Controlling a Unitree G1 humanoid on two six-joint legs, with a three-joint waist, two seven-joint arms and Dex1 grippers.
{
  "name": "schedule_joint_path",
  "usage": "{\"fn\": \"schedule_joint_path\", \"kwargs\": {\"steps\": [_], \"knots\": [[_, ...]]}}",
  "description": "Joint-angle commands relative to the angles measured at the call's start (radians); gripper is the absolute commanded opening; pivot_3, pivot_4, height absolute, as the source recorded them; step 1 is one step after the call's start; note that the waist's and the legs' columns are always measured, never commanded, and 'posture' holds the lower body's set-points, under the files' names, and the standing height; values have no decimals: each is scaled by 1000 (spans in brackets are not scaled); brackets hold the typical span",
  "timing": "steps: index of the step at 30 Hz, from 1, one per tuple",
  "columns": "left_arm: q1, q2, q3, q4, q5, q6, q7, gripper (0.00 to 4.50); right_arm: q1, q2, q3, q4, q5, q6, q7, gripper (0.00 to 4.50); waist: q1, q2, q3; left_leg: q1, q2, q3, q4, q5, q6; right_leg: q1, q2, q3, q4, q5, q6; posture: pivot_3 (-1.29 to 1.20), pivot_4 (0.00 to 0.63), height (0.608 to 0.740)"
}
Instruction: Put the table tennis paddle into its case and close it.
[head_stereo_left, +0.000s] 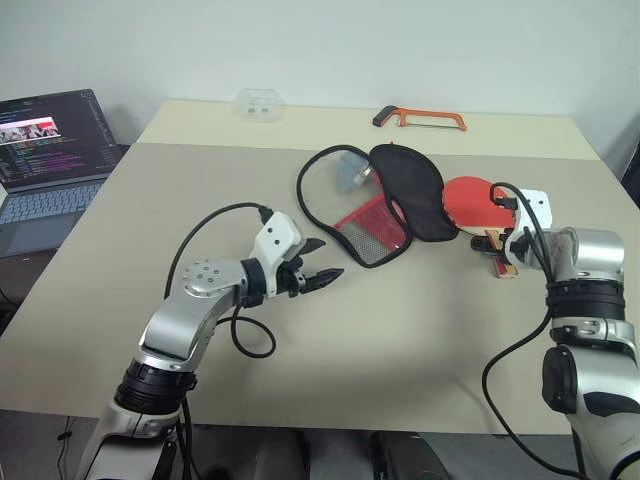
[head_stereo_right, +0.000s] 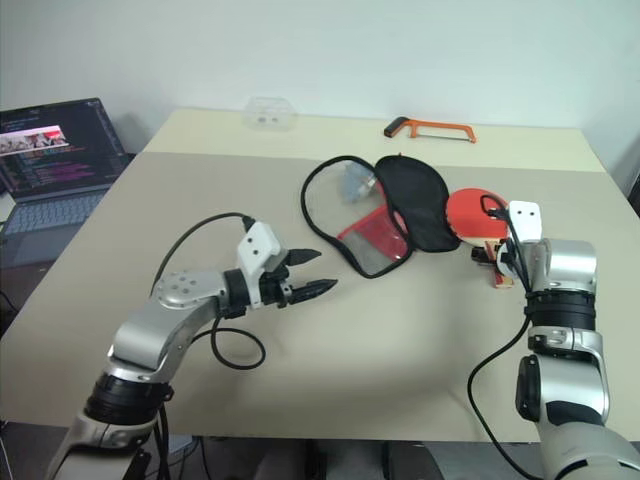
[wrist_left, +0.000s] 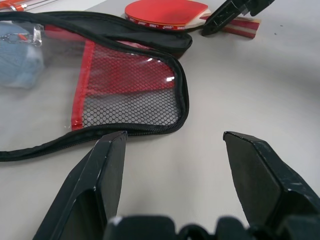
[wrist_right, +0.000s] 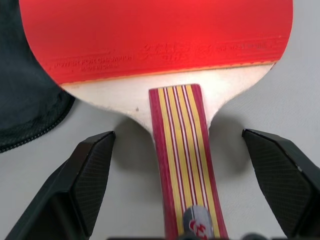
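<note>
Nearest you, your left gripper (head_stereo_left: 322, 262) hovers over the bare beige counter (head_stereo_left: 400, 330) with its jaws spread and nothing between them, pointing toward the near edge of the case. On your right, the right gripper (wrist_right: 190, 185) sits low over the handle of the table tennis paddle (wrist_right: 165, 60); its jaws are released wide, one finger on each side of the striped handle and both clear of it, so nothing is grasped.

The paddle lies flat on the counter, red rubber face up, handle toward your right arm. Its round blade lies just beside the black flap of the case, and the left edge of the blade is partly hidden by that flap.

The case (head_stereo_left: 372, 228) lies unzipped and spread open near the middle of the counter, between your two arms: the clear half with the red mesh panel is on your left, and the black fabric half is folded out toward the paddle.

Farther back, an orange hacksaw (head_stereo_left: 420, 119) and a small clear plastic box (head_stereo_left: 259, 104) rest near the far edge. An open laptop (head_stereo_left: 45, 160) stands off the counter to your left.
</note>
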Motion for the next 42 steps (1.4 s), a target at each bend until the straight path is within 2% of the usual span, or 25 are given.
{"fn": "schedule_joint_path", "kwargs": {"steps": [1, 8, 9, 21, 27, 34, 42], "knots": [[-5, 10, 23, -40, -11, -2, 3, 3358, -16, 16, -5, 57, -1, -67, -11, 3526, -5, -1, -1, 0, 0, 0, 0, 0, 0, 0, 0, 0, 0, 0, 0, 0, 150, 740], [-11, 11, 28, -39, -11, 1, 7, 3358, -52, 36, -25, 114, -5, -142, -47, 1179, -23, -1, -1, 1, 0, 0, 0, 0, 0, 1, 0, 0, 1, 0, 0, 0, 150, 740], [-12, 12, 30, -38, -12, 1, 6, 3358, -57, 37, -26, 111, -6, -145, -52, 1050, -22, -1, -1, 1, 0, 0, 0, 0, 0, 1, 0, 0, 1, 0, 0, 0, 150, 740], [-23, 48, 73, -11, -35, -10, -18, 3358, -141, -11, -46, -58, -15, -79, -144, 1052, -19, 4, 2, -1, 1, 0, -1, 0, 0, -2, -1, 1, 0, 0, 0, 0, 150, 740], [-28, 42, 65, -10, -33, -9, -20, 3358, -221, 40, -18, -95, 6, -82, -128, 1052, -20, 4, 2, -1, 1, 0, -1, 0, 0, -2, 0, 0, 0, 0, 0, 0, 150, 740], [-24, 33, 57, -28, -35, -1, -20, 3358, -294, 122, 78, 68, -13, -208, -36, 1052, -22, 4, 2, -1, 1, 0, -1, 0, 0, -2, 0, 0, 0, 0, 0, 0, 150, 740], [-3, 33, 62, -64, -39, 15, -7, 3358, -332, 151, 163, 283, -42, -364, 60, 1052, -16, 4, 2, -3, 1, 0, -1, 0, 0, -3, -1, -1, 0, 0, 0, 0, 150, 740]]}}
